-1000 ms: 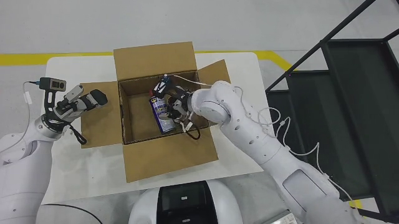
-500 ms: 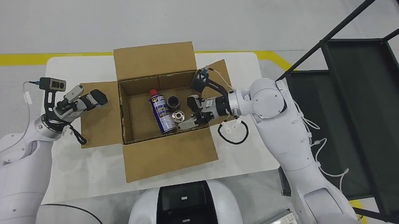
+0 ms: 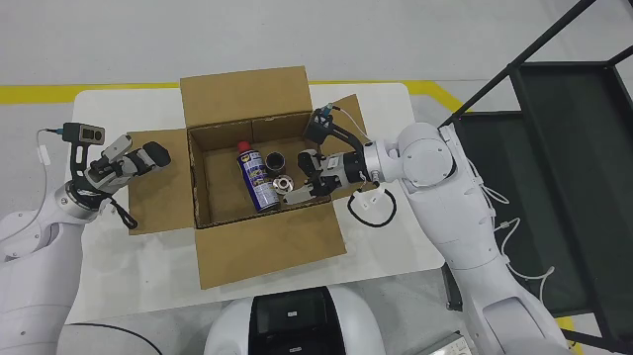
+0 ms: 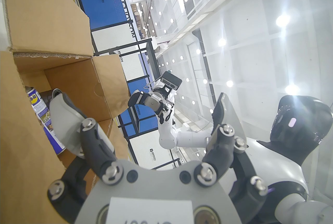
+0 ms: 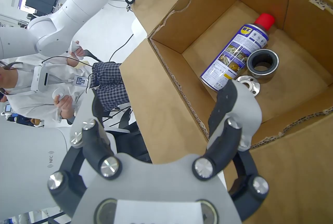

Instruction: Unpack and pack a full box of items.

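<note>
- right hand (image 3: 307, 176) is spread wide and holds nothing, over the box (image 3: 267, 246) just inside its right wall
- flange (image 5: 248, 83) lies flat on the box floor, the nearest item to that hand
- metal ring (image 5: 262, 63) lies just beside the flange, against the spray can (image 5: 235, 53)
- spray can lies flat mid-box, red cap toward the back wall
- left hand (image 3: 150, 157) is spread open and empty, over the box's left flap, well apart from the items
- box has all flaps folded out and sits on the white bench (image 3: 386, 108)
</note>
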`<state>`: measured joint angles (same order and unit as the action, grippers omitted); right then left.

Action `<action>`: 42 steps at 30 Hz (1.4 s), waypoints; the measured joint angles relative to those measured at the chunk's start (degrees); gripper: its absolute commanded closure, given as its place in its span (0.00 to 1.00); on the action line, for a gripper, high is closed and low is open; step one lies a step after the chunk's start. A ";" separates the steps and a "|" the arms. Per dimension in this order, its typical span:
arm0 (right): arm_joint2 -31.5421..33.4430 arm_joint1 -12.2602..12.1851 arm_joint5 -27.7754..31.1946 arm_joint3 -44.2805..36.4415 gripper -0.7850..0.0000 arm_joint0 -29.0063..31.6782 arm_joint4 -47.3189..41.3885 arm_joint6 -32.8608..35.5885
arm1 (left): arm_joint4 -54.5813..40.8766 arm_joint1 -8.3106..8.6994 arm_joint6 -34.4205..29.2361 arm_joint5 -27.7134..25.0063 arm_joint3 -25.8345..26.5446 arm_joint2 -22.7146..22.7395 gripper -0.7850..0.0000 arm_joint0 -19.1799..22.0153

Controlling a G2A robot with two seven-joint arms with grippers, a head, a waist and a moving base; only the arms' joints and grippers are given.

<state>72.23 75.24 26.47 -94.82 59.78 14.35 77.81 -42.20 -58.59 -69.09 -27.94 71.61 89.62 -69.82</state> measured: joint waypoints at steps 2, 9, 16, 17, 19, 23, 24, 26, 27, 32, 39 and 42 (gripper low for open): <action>0.00 0.00 0.00 0.00 0.00 0.00 0.00 0.00 | 0.00 0.00 0.00 0.00 0.00 0.00 0.00 0.00; 1.47 -0.52 -1.12 -1.09 0.00 0.53 -4.42 0.68 | 0.33 0.07 1.22 1.24 0.60 0.37 0.00 -1.06; 10.22 -3.13 -3.44 -5.30 0.00 2.12 -18.48 3.44 | 6.37 1.41 1.40 -1.76 -5.50 5.78 0.00 -2.79; 11.99 -3.52 -3.23 -5.51 0.00 2.64 -20.04 3.23 | 6.91 1.47 1.90 -2.02 -6.40 6.06 0.00 -2.85; 16.18 -4.35 -2.54 -5.73 0.00 4.00 -22.15 2.54 | 7.46 1.57 3.03 -3.16 -8.44 6.64 0.00 -2.99; 21.91 -5.39 -1.73 -5.61 0.00 6.78 -23.95 1.20 | 7.81 1.41 5.65 -4.67 -11.33 6.38 0.00 -2.69; 23.15 -5.62 -1.83 -5.21 0.00 7.55 -23.79 0.37 | 8.63 1.31 6.64 -4.91 -11.85 5.85 0.00 -2.37; 24.45 -5.90 -2.61 -4.19 0.00 8.53 -22.76 -1.37 | 9.44 1.05 8.04 -4.98 -12.32 4.70 0.00 -1.82; 24.83 -6.06 -3.41 -3.29 0.00 8.96 -21.64 -2.55 | 9.78 0.87 9.03 -4.95 -12.67 3.96 0.00 -1.42; 23.28 -6.49 -5.47 1.33 0.00 8.83 -19.32 -4.52 | 7.22 0.22 10.77 -4.43 -13.46 2.16 0.00 -0.40; 18.44 -6.70 -6.55 8.19 0.00 5.99 -20.60 -4.92 | -0.98 -0.18 1.60 -3.54 -10.34 1.00 0.00 0.44; 17.80 -6.91 -5.87 9.13 0.00 5.38 -20.72 -5.54 | -6.26 -0.28 -3.02 -2.36 -8.05 1.30 0.00 0.44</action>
<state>90.03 68.33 20.60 -85.70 65.16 -6.37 72.27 -48.46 -58.87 -72.11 -30.30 63.55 90.92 -69.38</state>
